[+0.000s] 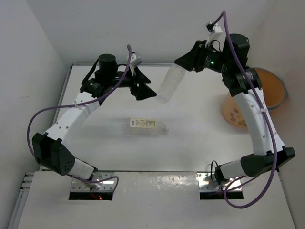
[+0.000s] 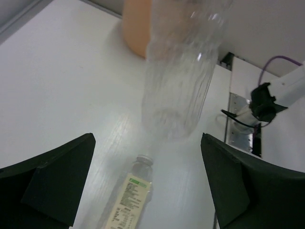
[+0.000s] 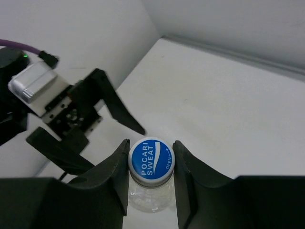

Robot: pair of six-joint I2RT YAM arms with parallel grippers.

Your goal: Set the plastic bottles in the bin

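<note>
A clear, nearly unlabelled plastic bottle (image 1: 171,83) hangs tilted in the air above the back of the table. My right gripper (image 3: 151,153) is shut on its blue cap (image 3: 151,160), one finger on each side. My left gripper (image 1: 145,88) stands wide open just left of the bottle's lower end, touching nothing; in the left wrist view the bottle (image 2: 181,86) floats between and beyond the spread fingers. A second bottle with a cream label (image 1: 145,125) lies on its side mid-table, also seen below the left gripper (image 2: 131,200). The orange bin (image 1: 274,93) stands at the right edge, partly behind my right arm.
White walls close the table at the back and left. The right arm's links (image 1: 257,119) cross in front of the bin. The left gripper's body (image 3: 71,109) shows close by in the right wrist view. Both arm bases sit at the near edge.
</note>
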